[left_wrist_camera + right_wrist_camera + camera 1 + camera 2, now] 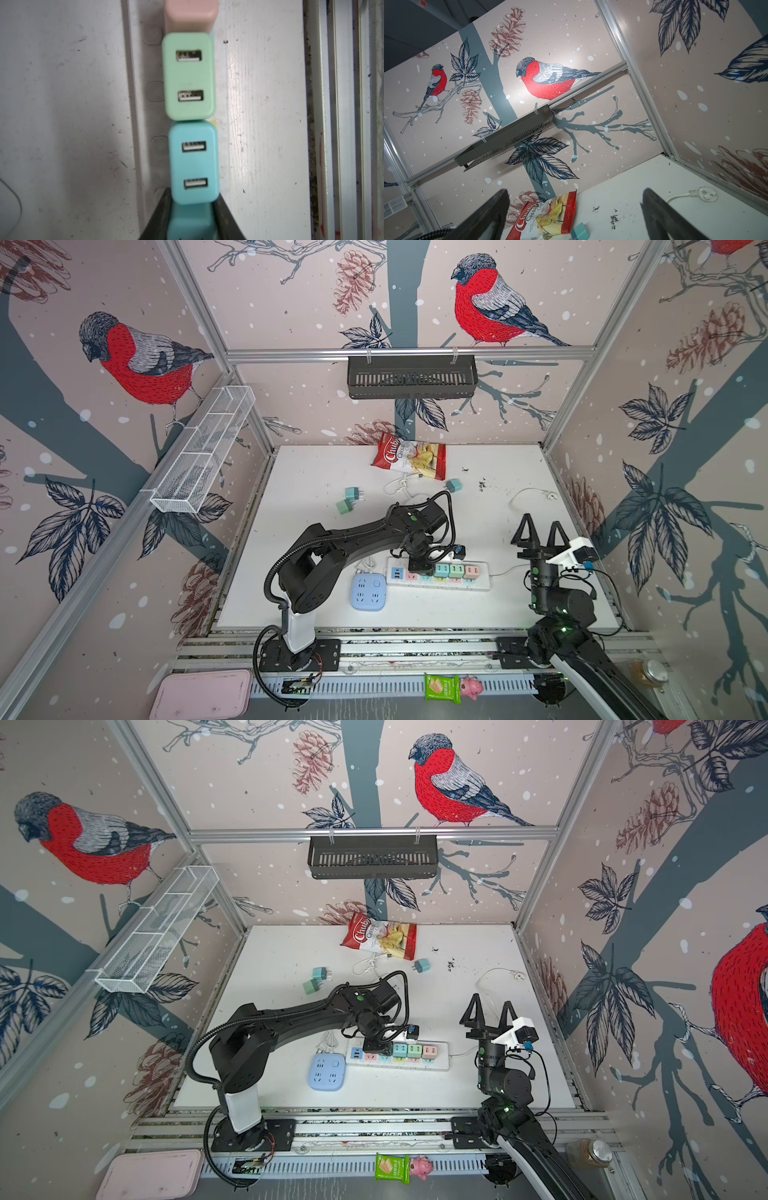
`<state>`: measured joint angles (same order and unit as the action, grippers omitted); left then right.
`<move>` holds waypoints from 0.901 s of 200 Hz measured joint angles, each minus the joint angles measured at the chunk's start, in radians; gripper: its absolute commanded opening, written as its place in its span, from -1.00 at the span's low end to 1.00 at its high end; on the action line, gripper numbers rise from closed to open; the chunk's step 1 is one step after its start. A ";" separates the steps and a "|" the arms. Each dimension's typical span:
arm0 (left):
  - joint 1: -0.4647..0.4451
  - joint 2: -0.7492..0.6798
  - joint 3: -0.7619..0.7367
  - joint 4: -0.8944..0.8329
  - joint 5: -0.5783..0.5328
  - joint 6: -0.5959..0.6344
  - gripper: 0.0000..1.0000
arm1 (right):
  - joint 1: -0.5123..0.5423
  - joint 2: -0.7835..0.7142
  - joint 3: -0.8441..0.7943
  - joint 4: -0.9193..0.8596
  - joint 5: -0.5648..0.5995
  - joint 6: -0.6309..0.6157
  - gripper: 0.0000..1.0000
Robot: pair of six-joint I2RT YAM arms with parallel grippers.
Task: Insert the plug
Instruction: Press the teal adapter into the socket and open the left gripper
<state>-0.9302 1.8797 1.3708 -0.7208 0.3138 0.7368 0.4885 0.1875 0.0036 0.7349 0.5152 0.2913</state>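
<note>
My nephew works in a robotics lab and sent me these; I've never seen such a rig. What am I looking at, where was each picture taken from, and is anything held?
These are two black robot arms bolted at the front of a white table, each ending in a two-fingered gripper. The two wide pictures come from one two-eyed camera above; the other two come from cameras on the arms' wrists. On the table lie a white power strip with three coloured chargers plugged in, a blue socket block, a bag of chips, loose chargers and a white cable. The left gripper is shut on a turquoise charger, holding it at the strip beside the plugged ones; whether fully in, I cannot tell. The right gripper stands open, raised and empty.
</note>
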 measured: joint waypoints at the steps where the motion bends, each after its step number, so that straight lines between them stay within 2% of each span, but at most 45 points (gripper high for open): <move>1: 0.000 0.000 0.000 0.000 0.000 0.000 -1.00 | 0.000 0.000 0.000 0.000 0.000 0.000 0.99; 70: -0.010 -0.007 -0.010 0.008 -0.013 0.001 -1.00 | -0.001 0.001 0.000 0.000 -0.001 0.000 0.99; 106: -0.049 -0.012 -0.034 0.041 -0.086 -0.002 -1.00 | -0.004 0.001 0.000 0.000 -0.001 0.004 0.99; 142: -0.053 0.023 -0.005 0.003 -0.108 -0.003 -0.77 | -0.007 0.001 0.000 0.000 0.000 0.020 0.99; 169: -0.053 0.021 -0.005 0.003 -0.109 -0.003 -0.22 | -0.011 0.001 0.000 0.000 0.001 0.023 0.99; 171: -0.053 0.019 -0.007 0.004 -0.109 -0.003 -0.07 | -0.011 0.001 0.000 0.000 0.001 0.023 1.00; 174: -0.053 0.018 -0.010 0.004 -0.110 -0.003 0.24 | -0.011 0.001 0.000 0.000 0.001 0.023 0.99; 175: -0.053 0.017 -0.011 0.006 -0.111 -0.002 0.59 | -0.011 0.001 0.000 0.000 0.001 0.023 0.99; 176: -0.053 0.016 -0.011 0.008 -0.111 -0.002 0.79 | -0.011 0.001 0.000 0.000 0.001 0.023 0.99; 178: -0.054 0.013 -0.014 0.014 -0.113 0.000 0.93 | -0.011 0.001 0.000 0.000 0.001 0.023 0.99; 180: -0.055 0.010 -0.018 0.019 -0.114 0.001 0.97 | -0.011 0.001 0.000 0.000 0.001 0.023 0.99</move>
<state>-0.9848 1.8900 1.3533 -0.7017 0.1993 0.7380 0.4770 0.1883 0.0036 0.7345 0.5159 0.3145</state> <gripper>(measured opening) 0.381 0.997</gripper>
